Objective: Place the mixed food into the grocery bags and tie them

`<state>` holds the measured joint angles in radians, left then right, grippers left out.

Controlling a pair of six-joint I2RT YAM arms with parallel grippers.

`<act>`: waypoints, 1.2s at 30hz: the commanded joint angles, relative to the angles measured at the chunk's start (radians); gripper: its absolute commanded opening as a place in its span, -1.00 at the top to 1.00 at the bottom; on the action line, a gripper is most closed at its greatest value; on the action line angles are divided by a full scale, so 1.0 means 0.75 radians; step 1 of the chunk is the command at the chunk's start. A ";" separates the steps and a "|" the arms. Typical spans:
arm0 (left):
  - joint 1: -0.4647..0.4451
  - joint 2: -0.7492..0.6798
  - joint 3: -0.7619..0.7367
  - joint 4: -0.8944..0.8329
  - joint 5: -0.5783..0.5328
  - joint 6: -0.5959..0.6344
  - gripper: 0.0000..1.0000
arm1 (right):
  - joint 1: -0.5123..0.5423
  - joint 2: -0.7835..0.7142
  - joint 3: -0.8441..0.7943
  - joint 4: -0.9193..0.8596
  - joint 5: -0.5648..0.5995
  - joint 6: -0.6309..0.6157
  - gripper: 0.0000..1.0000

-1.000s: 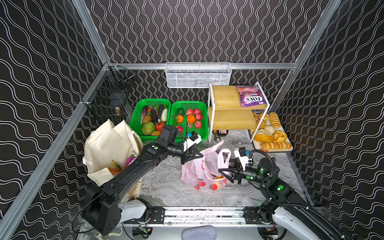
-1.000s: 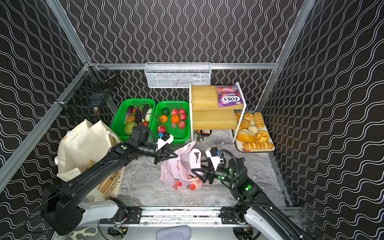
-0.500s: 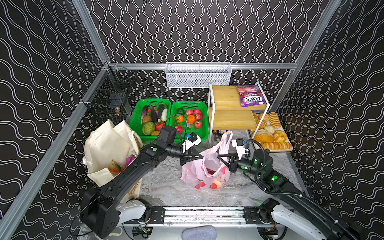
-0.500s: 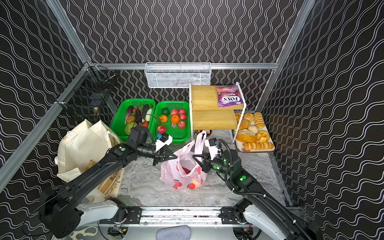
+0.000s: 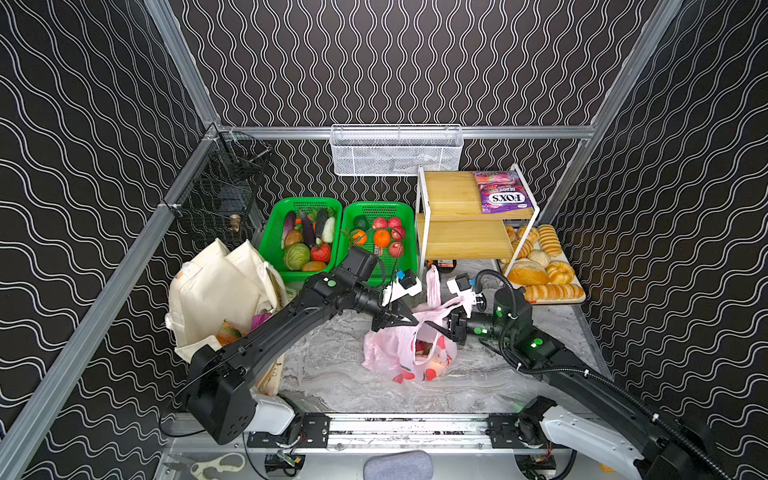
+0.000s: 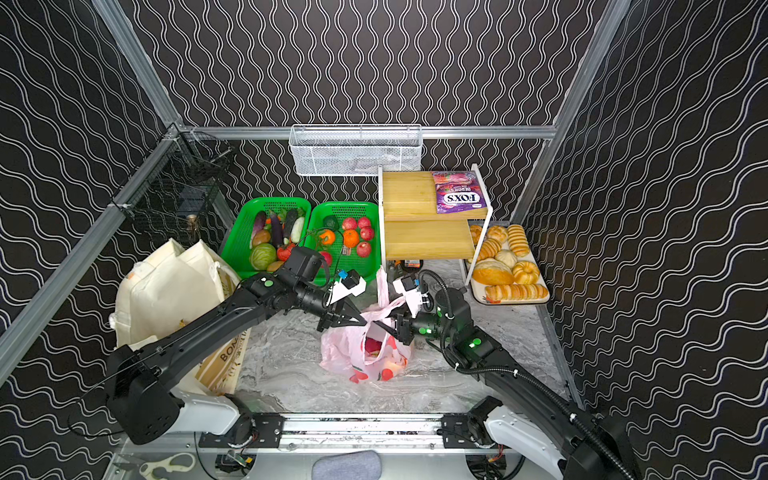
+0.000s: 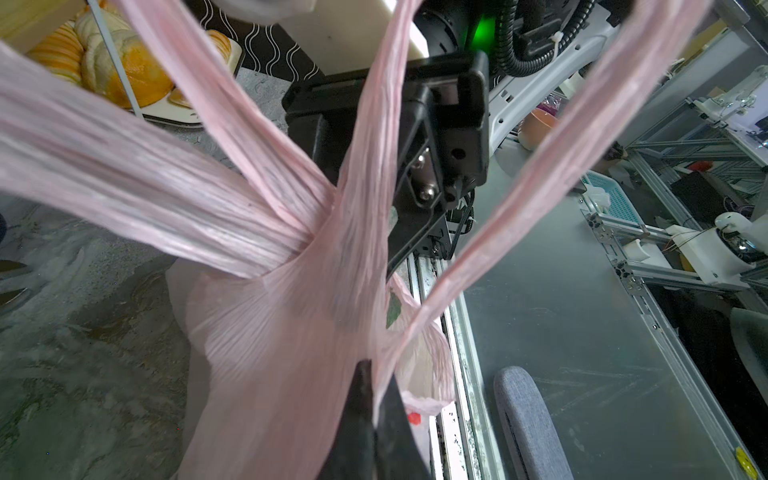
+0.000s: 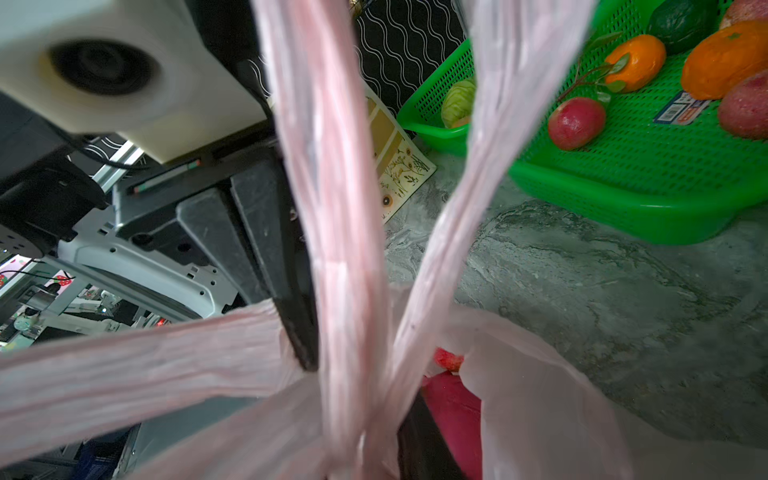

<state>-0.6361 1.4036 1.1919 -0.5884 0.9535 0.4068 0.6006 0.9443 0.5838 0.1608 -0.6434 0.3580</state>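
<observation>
Jaws of the left gripper (image 5: 405, 321) are pressed fully together, pinching a gathered strand of the pale-pink plastic bag (image 5: 386, 353) at its mouth; the left wrist view shows the two dark fingertips (image 7: 365, 419) closed flat on the thin film. The bag sits near the middle of the grey marbled counter (image 5: 332, 374), one loop handle (image 5: 432, 282) standing upright above it, and a magenta-pink item (image 8: 449, 407) shows inside its opening. From the other side the right gripper (image 5: 436, 326) reaches to the bag's mouth, with handle strands stretched across it; I cannot tell how far its jaws stand apart, or whether they grip the plastic. At the left edge of the counter slumps the cream canvas tote (image 5: 220, 291). Behind stand two green mesh baskets (image 5: 274, 232) of produce side by side, then a wooden shelf rack (image 5: 457, 241) carrying a purple FOX'S packet (image 5: 500, 193), then a tray of bread rolls (image 5: 540, 266) at the far right. Black walls with white wavy lines enclose the space, and a white wire basket (image 5: 395, 151) hangs on the back rail.
</observation>
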 commanded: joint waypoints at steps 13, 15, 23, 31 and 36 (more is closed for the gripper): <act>-0.002 0.055 0.047 -0.030 0.018 0.004 1.00 | -0.009 -0.220 -0.078 -0.152 0.198 -0.056 -0.59; -0.002 0.054 0.048 -0.038 0.020 0.006 1.00 | -0.011 -0.263 -0.086 -0.176 0.218 -0.053 -0.68; -0.002 0.051 0.041 -0.022 0.028 -0.004 1.00 | -0.017 -0.378 -0.104 -0.287 0.266 -0.057 -0.93; -0.001 0.048 0.042 -0.009 0.030 -0.011 1.00 | -0.017 -0.507 -0.185 -0.287 0.268 -0.191 -0.99; -0.002 0.044 0.043 0.000 0.045 -0.013 1.00 | -0.017 -0.561 -0.250 -0.128 0.263 -0.178 -0.51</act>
<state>-0.6369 1.4429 1.2190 -0.6128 0.9573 0.3962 0.5880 0.5304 0.4065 -0.0326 -0.4431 0.2405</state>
